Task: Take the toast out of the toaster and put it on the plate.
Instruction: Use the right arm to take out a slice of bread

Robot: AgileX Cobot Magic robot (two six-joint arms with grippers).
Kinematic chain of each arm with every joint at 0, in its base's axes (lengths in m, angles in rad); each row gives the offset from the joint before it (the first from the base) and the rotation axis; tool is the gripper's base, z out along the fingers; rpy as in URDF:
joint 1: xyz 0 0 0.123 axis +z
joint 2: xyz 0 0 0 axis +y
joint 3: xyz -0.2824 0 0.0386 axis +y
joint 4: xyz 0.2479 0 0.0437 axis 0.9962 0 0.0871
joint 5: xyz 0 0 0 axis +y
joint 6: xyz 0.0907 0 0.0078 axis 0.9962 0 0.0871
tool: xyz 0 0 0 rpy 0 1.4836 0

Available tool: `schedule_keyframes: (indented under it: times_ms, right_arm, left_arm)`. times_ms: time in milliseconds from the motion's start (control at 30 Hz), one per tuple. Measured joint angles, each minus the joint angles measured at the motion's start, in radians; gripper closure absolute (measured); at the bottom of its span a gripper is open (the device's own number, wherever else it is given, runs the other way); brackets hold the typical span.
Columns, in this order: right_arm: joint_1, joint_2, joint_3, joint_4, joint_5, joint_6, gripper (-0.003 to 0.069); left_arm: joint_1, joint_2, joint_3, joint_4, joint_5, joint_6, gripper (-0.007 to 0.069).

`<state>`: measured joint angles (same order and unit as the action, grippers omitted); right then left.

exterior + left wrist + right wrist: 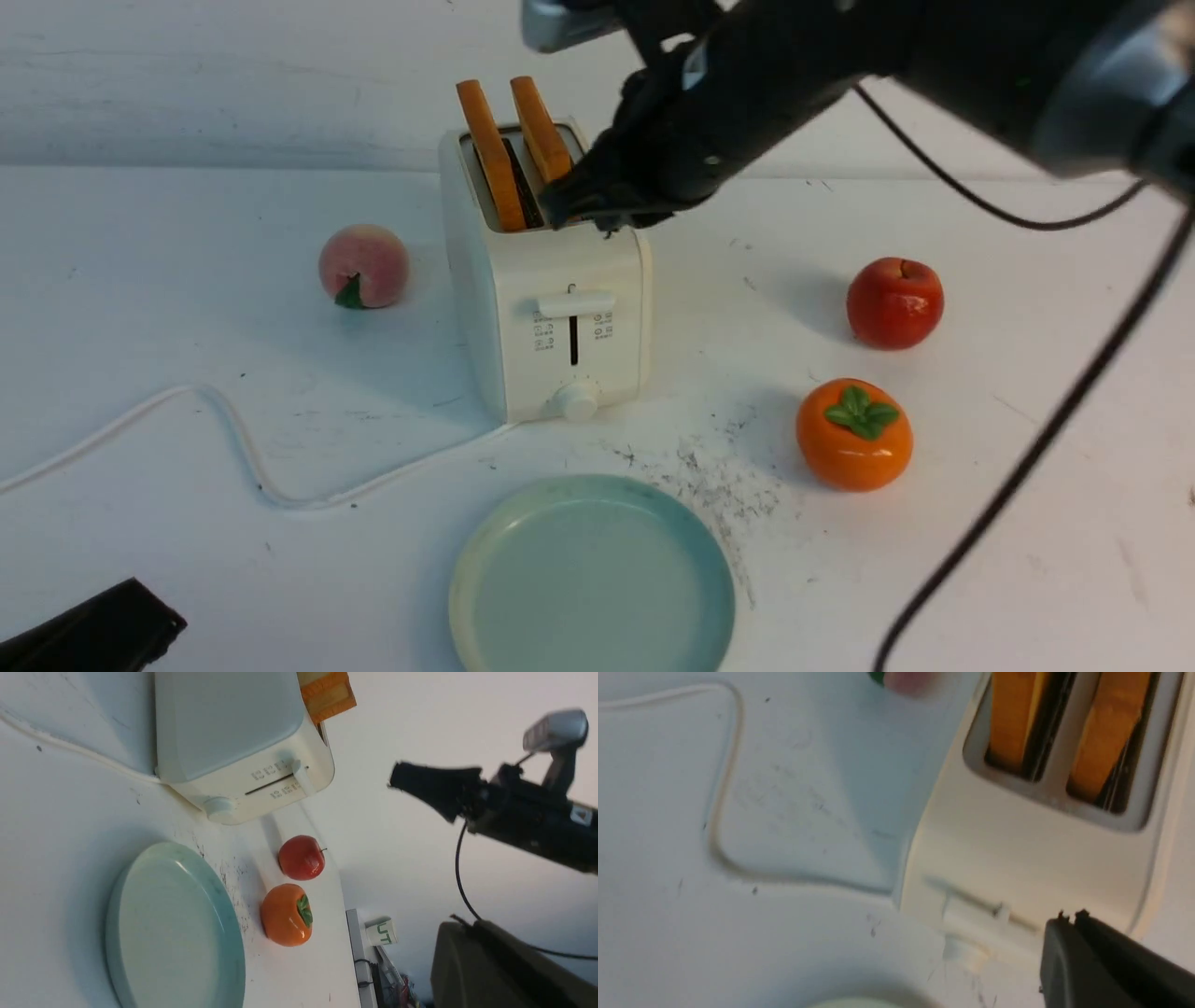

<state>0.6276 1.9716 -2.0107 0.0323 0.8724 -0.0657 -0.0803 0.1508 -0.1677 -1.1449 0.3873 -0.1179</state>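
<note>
The cream-white toaster (560, 280) stands mid-table with two orange-brown toast slices sticking up from its slots, the left slice (490, 154) and the right slice (541, 131). My right gripper (569, 210) is shut and empty, its tips just above the toaster's front top edge, next to the right slice. In the right wrist view its tips (1069, 917) hover over the toaster (1017, 868), short of the slots. The pale blue-green plate (593, 579) lies empty in front of the toaster. My left gripper (103, 625) is well above the table at the near left, shut and empty (448, 924).
A peach (364, 266) lies left of the toaster. A red apple (894, 303) and an orange persimmon (854, 434) lie to its right. The white cord (233, 439) loops over the near-left table. A black cable (1027, 448) hangs from the right arm.
</note>
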Motion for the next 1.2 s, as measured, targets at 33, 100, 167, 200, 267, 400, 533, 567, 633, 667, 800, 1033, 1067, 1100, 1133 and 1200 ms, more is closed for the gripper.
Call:
schedule_keyframes:
  times_ms: [33,100,167,200,267,400,533,567,633,667,800,1033,1067,1100,1133,1200]
  right_arm:
    - [0.007,0.019,-0.021,-0.019,-0.023,0.015,0.0619]
    - [0.013,0.051,-0.058,-0.053,-0.08,0.046,0.0584]
    - [0.015,0.058,-0.071,-0.072,-0.141,0.057,0.0536]
    - [0.015,0.059,-0.073,-0.077,-0.166,0.059,0.0506]
    - [0.015,0.059,-0.074,-0.088,-0.21,0.074,0.0452]
    - [0.01,0.061,-0.075,-0.097,-0.284,0.136,0.0317]
    - [-0.008,0.078,-0.078,-0.097,-0.331,0.213,0.024]
    - [-0.016,0.089,-0.08,-0.097,-0.343,0.242,0.0224]
    - [-0.027,0.106,-0.08,-0.098,-0.354,0.258,0.0214]
    - [-0.03,0.119,-0.08,-0.1,-0.359,0.264,0.0211]
    - [-0.035,0.153,-0.08,-0.1,-0.378,0.266,0.0207]
    - [-0.035,0.205,-0.08,-0.134,-0.418,0.266,0.0206]
    - [-0.035,0.207,-0.08,-0.136,-0.418,0.266,0.0206]
    - [-0.036,0.217,-0.08,-0.148,-0.419,0.266,0.0206]
    - [-0.036,0.223,-0.08,-0.153,-0.42,0.266,0.0206]
    - [-0.043,0.236,-0.08,-0.158,-0.423,0.266,0.0206]
  left_arm:
    - [0.0,0.0,0.0,0.001,0.007,0.0,0.0638]
    - [0.0,0.0,0.0,0.001,0.024,0.0,0.0638]
    - [0.0,0.0,0.0,0.002,0.028,0.0,0.0638]
    - [0.0,0.0,0.0,0.009,0.029,0.0,0.0638]
    - [0.0,0.0,0.0,0.023,0.032,0.0,0.0638]
    - [0.0,0.0,0.0,0.048,0.049,0.0,0.0638]
    - [0.0,0.0,0.0,0.051,0.063,0.0,0.0638]
    - [0.0,0.0,0.0,0.051,0.064,0.0,0.0638]
    - [0.0,0.0,0.0,0.052,0.066,0.0,0.0638]
    - [0.0,0.0,0.0,0.052,0.066,0.0,0.0638]
    - [0.0,0.0,0.0,0.052,0.066,0.0,0.0638]
    - [0.0,0.0,0.0,0.052,0.066,0.0,0.0633]
    - [0.0,0.0,0.0,0.052,0.066,0.0,0.0632]
    - [0.0,0.0,0.0,0.052,0.066,0.0,0.063]
    - [0.0,0.0,0.0,0.052,0.066,0.0,0.063]
    - [0.0,0.0,0.0,0.052,0.066,0.0,0.0629]
